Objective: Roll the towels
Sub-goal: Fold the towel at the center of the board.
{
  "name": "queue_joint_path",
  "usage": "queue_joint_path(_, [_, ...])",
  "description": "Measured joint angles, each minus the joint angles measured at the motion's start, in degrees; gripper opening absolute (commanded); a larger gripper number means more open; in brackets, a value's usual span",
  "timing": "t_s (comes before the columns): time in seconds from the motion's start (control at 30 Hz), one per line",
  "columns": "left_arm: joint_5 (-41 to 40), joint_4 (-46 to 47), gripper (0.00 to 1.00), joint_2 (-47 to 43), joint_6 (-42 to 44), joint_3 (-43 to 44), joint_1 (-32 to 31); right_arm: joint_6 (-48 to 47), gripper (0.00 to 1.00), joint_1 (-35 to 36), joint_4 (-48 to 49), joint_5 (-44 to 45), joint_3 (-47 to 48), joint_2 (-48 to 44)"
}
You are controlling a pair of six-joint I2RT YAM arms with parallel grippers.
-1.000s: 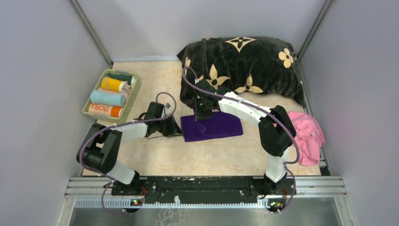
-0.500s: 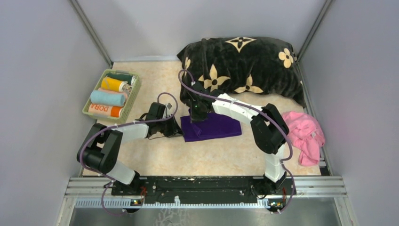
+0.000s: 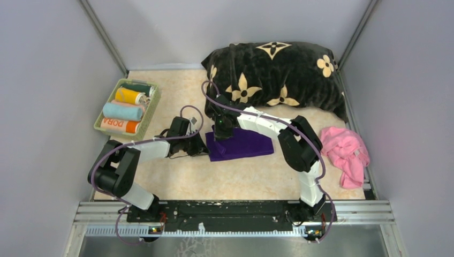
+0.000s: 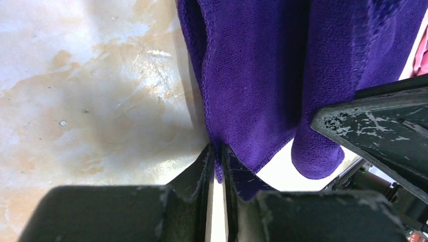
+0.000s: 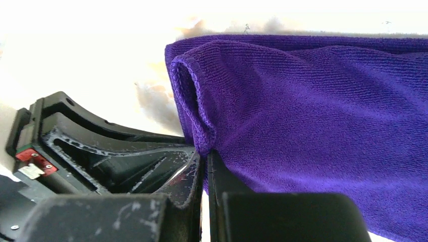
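Your purple towel (image 3: 246, 143) lay folded flat on the table (image 3: 235, 179), mid-workspace, just in front of the black cushion (image 3: 278, 69). Your left gripper (image 4: 217, 160) had its jaws pressed nearly together, pinching the towel's left hem. Your right gripper (image 5: 206, 161) was clamped tight on a raised fold at that same left end, on the far side. The two grippers sat close together. The pink towel (image 3: 347, 152) lay crumpled at the right edge, well apart. Rolled towels (image 3: 123, 111) sat in the green basket (image 3: 152, 108), far left.
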Motion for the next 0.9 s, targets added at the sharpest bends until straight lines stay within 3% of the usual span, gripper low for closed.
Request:
queue_joint_path(0.3, [-0.4,0.3,0.16,0.1,0.0,0.0,-0.4,1.7,0.00,0.0,1.3,-0.5,1.2,2.0])
queue_joint_path(0.47, [-0.5,0.4,0.18,0.2,0.0,0.0,-0.4,2.1,0.16,0.0,1.6,-1.7,1.2,3.9])
queue_joint_path(0.57, [-0.9,0.4,0.20,0.2,-0.2,0.0,-0.4,1.8,0.32,0.0,1.6,-2.7,1.3,3.9])
queue_joint_path(0.77, [-2.7,0.2,0.32,-2.1,-1.1,-1.5,-0.7,-0.4,0.39,0.2,1.6,-4.3,1.1,3.5])
queue_joint_path(0.9, [-5.7,-2.8,0.43,-6.2,-1.0,-2.7,-0.7,-3.5,0.43,0.2,2.6,-4.1,-2.4,-1.8])
